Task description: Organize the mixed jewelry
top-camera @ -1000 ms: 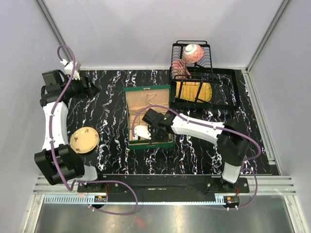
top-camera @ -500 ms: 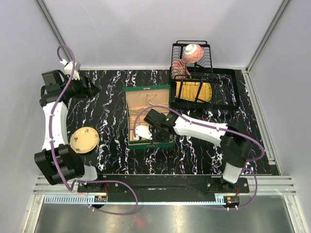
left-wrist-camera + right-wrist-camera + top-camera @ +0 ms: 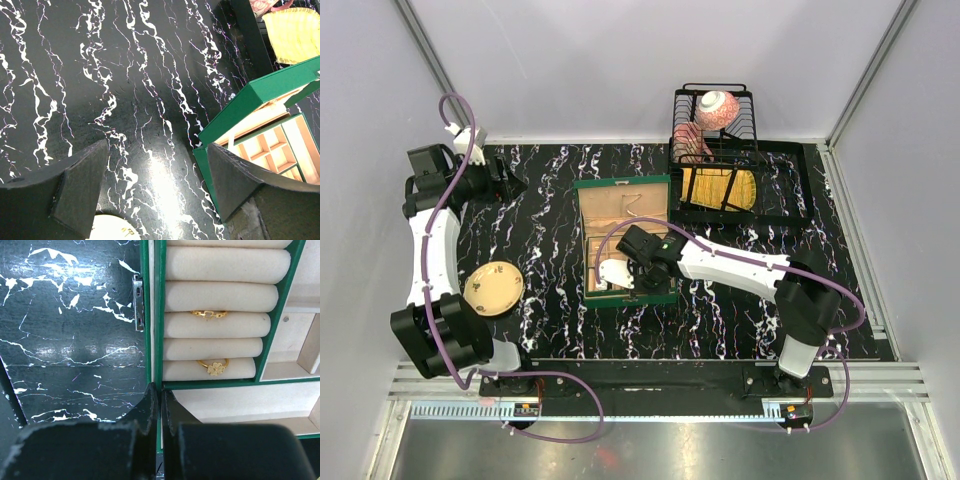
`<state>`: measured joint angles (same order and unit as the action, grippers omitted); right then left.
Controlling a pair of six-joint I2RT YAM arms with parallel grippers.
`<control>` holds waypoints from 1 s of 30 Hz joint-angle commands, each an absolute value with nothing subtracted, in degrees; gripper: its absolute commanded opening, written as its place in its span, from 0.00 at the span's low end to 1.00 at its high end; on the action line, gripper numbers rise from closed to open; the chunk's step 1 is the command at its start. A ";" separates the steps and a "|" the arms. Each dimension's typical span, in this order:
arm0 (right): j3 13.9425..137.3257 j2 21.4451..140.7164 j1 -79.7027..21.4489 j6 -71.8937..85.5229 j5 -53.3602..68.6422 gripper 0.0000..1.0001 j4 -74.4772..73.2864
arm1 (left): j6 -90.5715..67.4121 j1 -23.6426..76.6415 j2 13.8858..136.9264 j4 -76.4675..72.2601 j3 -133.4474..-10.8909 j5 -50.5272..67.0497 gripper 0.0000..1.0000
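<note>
Little has changed since a second ago: the right arm's elbow has drifted slightly outward, while the right gripper (image 3: 160, 399) stays over the near-right corner of the open green cream-lined jewellery box (image 3: 623, 182), fingers clenched together on nothing. Just beyond them, a gold clover-shaped ring (image 3: 216, 367) and a gold link-pattern ring (image 3: 209, 314) sit in the cream ring rolls. The left gripper (image 3: 157, 150) has not moved, jaws spread wide above the black white-veined marble table (image 3: 550, 230), beyond the round gold-coloured plate (image 3: 472, 285).
</note>
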<state>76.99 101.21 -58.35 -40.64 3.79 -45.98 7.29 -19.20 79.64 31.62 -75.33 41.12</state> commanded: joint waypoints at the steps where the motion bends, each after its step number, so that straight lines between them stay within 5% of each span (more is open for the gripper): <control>1: 77.96 99.58 -59.15 -40.87 5.71 0.00 -46.32 | 8.17 -19.60 79.81 30.32 -74.80 43.16 0.84; 26: 81.83 104.41 -59.15 -41.93 8.26 0.01 -45.09 | 9.75 -19.69 79.89 31.11 -74.35 43.42 0.85; 30: 81.56 104.33 -59.15 -41.05 7.38 0.19 -45.09 | 9.76 -19.69 79.98 31.20 -74.36 43.59 0.86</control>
<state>79.72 103.81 -58.35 -41.43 4.58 -47.83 8.88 -19.25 79.94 32.45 -74.41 41.85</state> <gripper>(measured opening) 0.123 0.851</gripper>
